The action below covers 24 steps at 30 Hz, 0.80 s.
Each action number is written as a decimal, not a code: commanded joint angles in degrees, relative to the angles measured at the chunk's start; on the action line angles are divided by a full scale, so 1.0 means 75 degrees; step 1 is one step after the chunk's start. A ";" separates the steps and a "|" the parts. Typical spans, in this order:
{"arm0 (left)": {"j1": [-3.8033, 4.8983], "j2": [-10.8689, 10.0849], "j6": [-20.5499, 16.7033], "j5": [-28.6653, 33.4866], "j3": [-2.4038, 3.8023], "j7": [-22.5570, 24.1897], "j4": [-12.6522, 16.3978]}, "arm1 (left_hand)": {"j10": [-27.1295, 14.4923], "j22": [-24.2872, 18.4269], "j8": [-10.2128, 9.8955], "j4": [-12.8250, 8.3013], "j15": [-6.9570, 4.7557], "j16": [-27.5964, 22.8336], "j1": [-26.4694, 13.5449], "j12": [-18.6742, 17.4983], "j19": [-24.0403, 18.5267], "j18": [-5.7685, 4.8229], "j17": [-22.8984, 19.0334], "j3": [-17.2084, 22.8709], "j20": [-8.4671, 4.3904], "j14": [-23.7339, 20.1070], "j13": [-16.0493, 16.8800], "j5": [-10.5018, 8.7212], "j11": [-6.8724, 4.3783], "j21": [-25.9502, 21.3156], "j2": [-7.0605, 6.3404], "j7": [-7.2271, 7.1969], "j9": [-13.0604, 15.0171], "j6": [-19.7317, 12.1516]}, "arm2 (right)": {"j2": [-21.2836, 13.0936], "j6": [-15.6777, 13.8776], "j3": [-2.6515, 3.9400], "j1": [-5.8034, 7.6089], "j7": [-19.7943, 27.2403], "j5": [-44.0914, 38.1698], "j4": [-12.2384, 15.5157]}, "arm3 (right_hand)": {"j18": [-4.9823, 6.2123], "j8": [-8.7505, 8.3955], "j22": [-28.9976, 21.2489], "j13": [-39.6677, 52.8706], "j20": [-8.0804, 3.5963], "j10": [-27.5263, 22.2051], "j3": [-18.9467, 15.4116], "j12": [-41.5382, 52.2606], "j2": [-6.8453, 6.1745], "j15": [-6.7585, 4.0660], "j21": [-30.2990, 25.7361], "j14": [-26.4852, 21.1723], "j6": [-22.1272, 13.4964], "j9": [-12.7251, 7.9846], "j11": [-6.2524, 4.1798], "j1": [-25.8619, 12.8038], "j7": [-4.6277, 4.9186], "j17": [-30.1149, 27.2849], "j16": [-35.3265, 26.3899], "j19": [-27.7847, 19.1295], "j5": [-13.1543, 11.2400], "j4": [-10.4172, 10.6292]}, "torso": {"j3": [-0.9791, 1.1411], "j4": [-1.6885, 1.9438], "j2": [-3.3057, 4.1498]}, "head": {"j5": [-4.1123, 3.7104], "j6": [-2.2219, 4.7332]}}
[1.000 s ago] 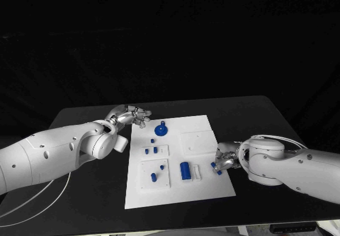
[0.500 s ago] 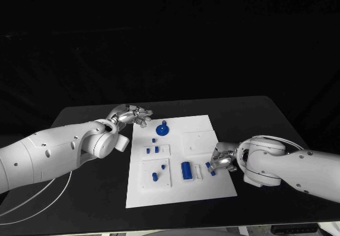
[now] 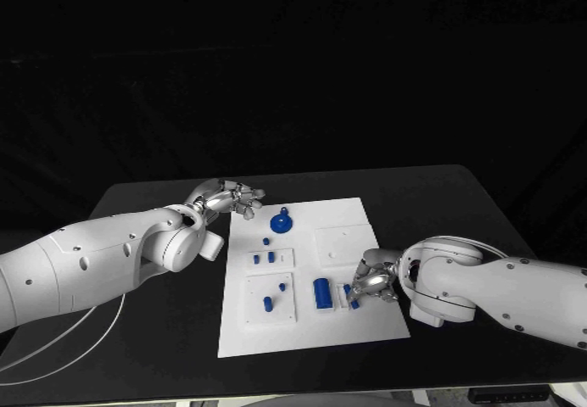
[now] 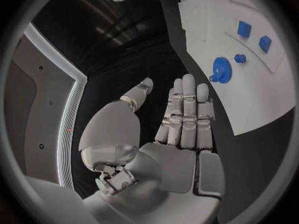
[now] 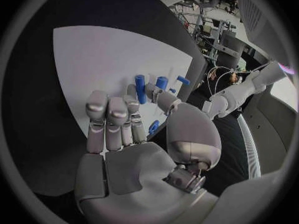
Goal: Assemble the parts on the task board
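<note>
The white task board (image 3: 349, 329) lies mid-table. On it are a round blue part (image 3: 279, 225), several small blue pegs (image 3: 254, 260) and a tall blue cylinder (image 3: 321, 292). My right hand (image 3: 374, 278) hovers over the board's near right part, just right of the cylinder, and pinches a small blue part (image 3: 352, 298) between thumb and fingers. The right wrist view has that part (image 5: 154, 127) under the thumb and the cylinder (image 5: 140, 88) beyond the fingertips (image 5: 109, 107). My left hand (image 3: 230, 200) holds nothing at the board's far left corner, fingers stretched out (image 4: 185, 109), beside the round blue part (image 4: 220, 66).
The black table (image 3: 440, 199) reaches round the board on all sides. Raised white plates (image 3: 341, 242) stand on the board. My left forearm (image 3: 110, 254) lies along the board's left side over the table.
My right hand has moved left over the board towards the tall cylinder, carrying the small blue part. The left hand has stayed put.
</note>
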 commanded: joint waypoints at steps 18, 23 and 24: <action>0.0029 -0.0030 0.0099 -0.0046 0.0008 0.0033 0.0072 | -0.0044 0.0017 0.0032 -0.0002 0.0013 -0.0041 -0.0042 -0.0023 0.0045 0.0074 0.0026 -0.0026 -0.0003 0.0067 -0.0012 0.0013 0.0032 -0.0029 0.0045 -0.0012 -0.0013 -0.0062 | 0.0263 0.0164 -0.0001 -0.0013 0.0046 0.0319 -0.0237 | 0.0449 0.0023 0.0091 -0.0007 -0.0039 -0.0011 -0.0170 0.0017 -0.0014 -0.0053 -0.0005 -0.0001 0.0034 -0.0031 -0.0012 -0.0123 0.0010 -0.0016 -0.0048 0.0026 0.0107 0.0004 | -0.0002 -0.0003 0.0001 | 0.0049 -0.0038; 0.0039 -0.0043 0.0087 -0.0046 0.0008 0.0030 0.0075 | -0.0045 0.0019 0.0032 -0.0002 0.0013 -0.0045 -0.0043 -0.0024 0.0045 0.0074 0.0030 -0.0027 -0.0002 0.0067 -0.0012 0.0013 0.0032 -0.0031 0.0043 -0.0012 -0.0014 -0.0062 | 0.0293 0.0177 -0.0001 -0.0021 0.0048 0.0324 -0.0293 | 0.0449 0.0023 0.0087 -0.0007 -0.0045 -0.0025 -0.0237 0.0013 -0.0062 -0.0055 -0.0016 -0.0004 0.0027 -0.0042 -0.0012 -0.0198 0.0010 -0.0019 -0.0054 0.0022 0.0058 0.0061 | 0.0002 -0.0001 0.0004 | 0.0063 -0.0048; 0.0041 -0.0044 0.0086 -0.0046 0.0008 0.0031 0.0078 | -0.0045 0.0019 0.0032 -0.0002 0.0013 -0.0045 -0.0043 -0.0024 0.0046 0.0074 0.0030 -0.0027 -0.0002 0.0068 -0.0012 0.0013 0.0032 -0.0031 0.0043 -0.0011 -0.0014 -0.0062 | 0.0296 0.0180 -0.0001 -0.0021 0.0053 0.0324 -0.0298 | 0.0449 0.0022 0.0086 -0.0007 -0.0046 -0.0027 -0.0246 0.0013 -0.0069 -0.0055 -0.0019 -0.0004 0.0025 -0.0045 -0.0013 -0.0210 0.0010 -0.0019 -0.0054 0.0021 0.0040 0.0074 | 0.0002 -0.0003 0.0003 | 0.0065 -0.0051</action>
